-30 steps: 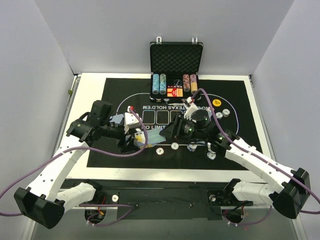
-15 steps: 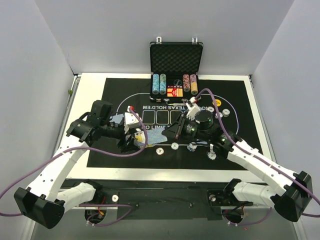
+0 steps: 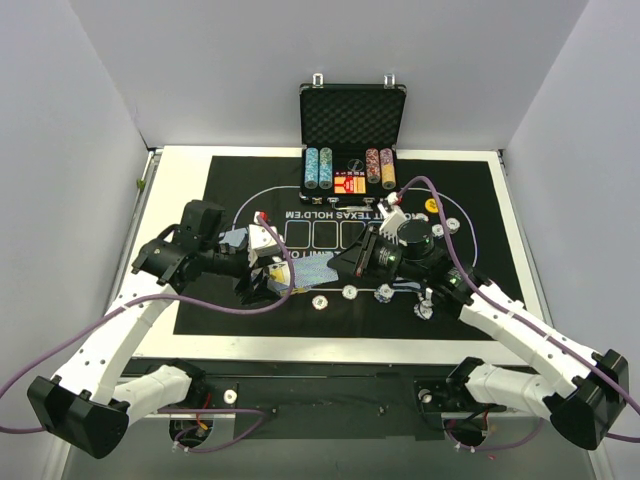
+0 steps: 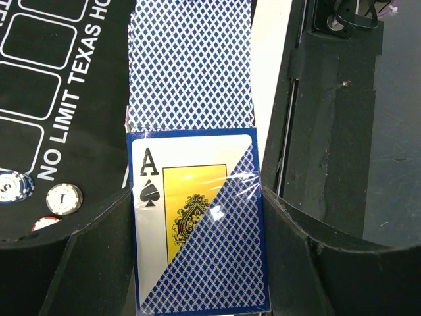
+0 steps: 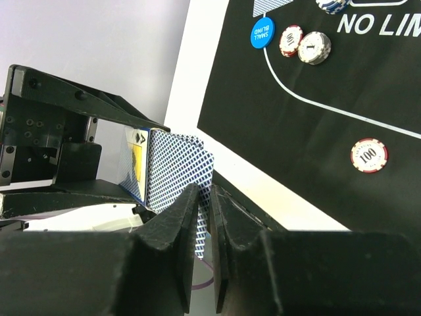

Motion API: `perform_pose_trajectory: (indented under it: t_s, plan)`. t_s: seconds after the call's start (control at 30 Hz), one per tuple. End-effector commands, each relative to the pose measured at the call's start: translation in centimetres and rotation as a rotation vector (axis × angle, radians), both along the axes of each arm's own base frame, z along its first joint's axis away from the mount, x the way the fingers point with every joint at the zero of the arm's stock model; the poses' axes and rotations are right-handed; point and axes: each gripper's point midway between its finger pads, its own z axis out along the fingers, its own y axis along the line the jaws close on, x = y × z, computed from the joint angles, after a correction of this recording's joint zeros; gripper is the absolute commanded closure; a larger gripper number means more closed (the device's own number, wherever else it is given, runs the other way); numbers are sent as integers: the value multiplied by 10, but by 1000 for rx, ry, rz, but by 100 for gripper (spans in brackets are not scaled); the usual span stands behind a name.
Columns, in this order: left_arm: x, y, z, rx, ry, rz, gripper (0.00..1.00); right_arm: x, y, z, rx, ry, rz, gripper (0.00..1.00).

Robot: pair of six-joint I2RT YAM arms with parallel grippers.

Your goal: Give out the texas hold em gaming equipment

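Note:
My left gripper (image 4: 197, 253) is shut on a deck box (image 4: 197, 224) printed with an ace of spades and a blue lattice. Blue-backed playing cards (image 4: 191, 66) stick out of its far end. In the top view the deck (image 3: 300, 266) hangs over the mat's near left, between both arms. My right gripper (image 5: 205, 197) is shut on the edge of one blue-backed card (image 5: 177, 168) of that fan. Poker chips (image 3: 349, 292) lie in a row on the mat (image 3: 220, 190). A blue small-blind button (image 5: 261, 33) lies beside two chips (image 5: 314, 47).
The open black case (image 3: 352, 125) stands at the far edge with chip stacks (image 3: 318, 167) in it. More chips (image 3: 452, 226) and a yellow button (image 3: 432, 205) lie at the mat's right. A lone red chip (image 5: 369, 155) sits nearer the right arm.
My right gripper's jaws have closed on the card's edge, and the right arm has shifted a little to the right. The left arm and deck have stayed put.

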Motion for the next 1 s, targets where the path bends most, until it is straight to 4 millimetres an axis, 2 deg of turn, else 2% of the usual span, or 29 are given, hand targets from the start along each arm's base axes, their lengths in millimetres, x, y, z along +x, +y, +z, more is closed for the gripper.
perform_pose_trajectory:
  t_s: [0.0, 0.33, 0.57, 0.67, 0.97]
  plan:
    - [1, -9, 29, -83, -80, -34, 99, -1, 3, 6, 3, -24, 28, 89]
    - [0, -9, 28, -85, -79, -33, 99, -6, 15, 16, 5, -44, 61, 86]
    - [-2, -8, 26, -85, -71, -34, 99, -2, 0, 21, -18, -63, 27, 90]
    - [-2, -8, 25, -86, -69, -34, 99, -5, -8, 17, -42, -50, 24, 93]
    - [-1, -8, 24, -85, -67, -31, 99, -5, -11, 20, -35, -46, 18, 96]
